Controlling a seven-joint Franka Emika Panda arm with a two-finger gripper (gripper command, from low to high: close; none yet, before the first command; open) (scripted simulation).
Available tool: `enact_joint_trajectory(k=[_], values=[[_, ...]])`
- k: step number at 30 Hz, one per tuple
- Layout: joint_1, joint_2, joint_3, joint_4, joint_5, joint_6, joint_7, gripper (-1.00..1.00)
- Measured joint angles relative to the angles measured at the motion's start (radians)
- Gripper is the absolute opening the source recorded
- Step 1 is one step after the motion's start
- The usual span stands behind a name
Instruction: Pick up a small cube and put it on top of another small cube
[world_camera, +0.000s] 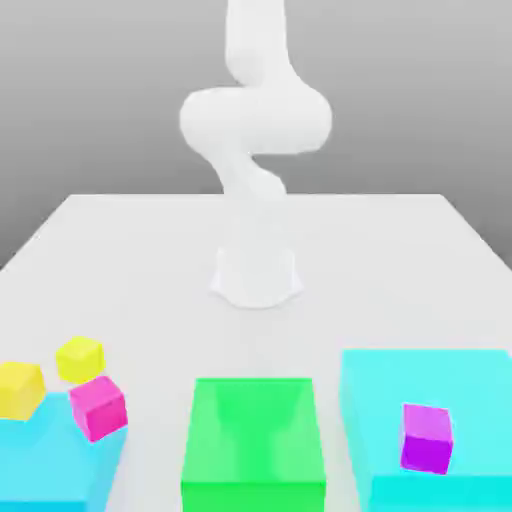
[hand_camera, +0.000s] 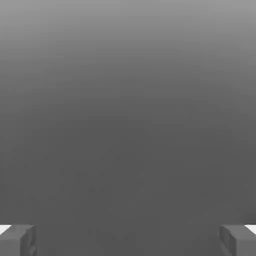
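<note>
I'm seeing the gripper (hand_camera: 128, 241) sitting wide open, empty. Magenta cube (world_camera: 98, 408) is crowding the yellow one (world_camera: 22, 390); descending fingers risk knocking either.

Readable texts, labels, brands, numbers, signs: none found, on any surface or item, in either view.

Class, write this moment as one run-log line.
gripper: open, empty | purple cube: on cyan block | green block: between cyan and blue blocks | stacking: not done
</note>
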Motion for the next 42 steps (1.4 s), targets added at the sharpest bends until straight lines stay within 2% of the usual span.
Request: enact_joint_trajectory(k=[10, 18, 23, 29, 30, 37, 42], values=[[-0.317, 0.33, -0.017, -0.207, -0.035, 0.219, 0.467, 0.0], [-0.507, 0.588, -0.093, -0.369, -0.046, 0.39, 0.82, 0.0], [-0.628, 0.752, -0.141, -0.457, 0.025, 0.502, 0.965, 0.0], [-0.675, 0.968, -0.052, -0.43, 0.113, 0.675, 0.921, 0.0], [-0.686, 0.996, -0.04, -0.425, 0.118, 0.698, 0.917, -1.0], [-0.688, 0.999, -0.037, -0.424, 0.117, 0.702, 0.918, -1.0], [-0.666, 0.842, -0.074, -0.453, 0.055, 0.575, 0.965, -1.0]])
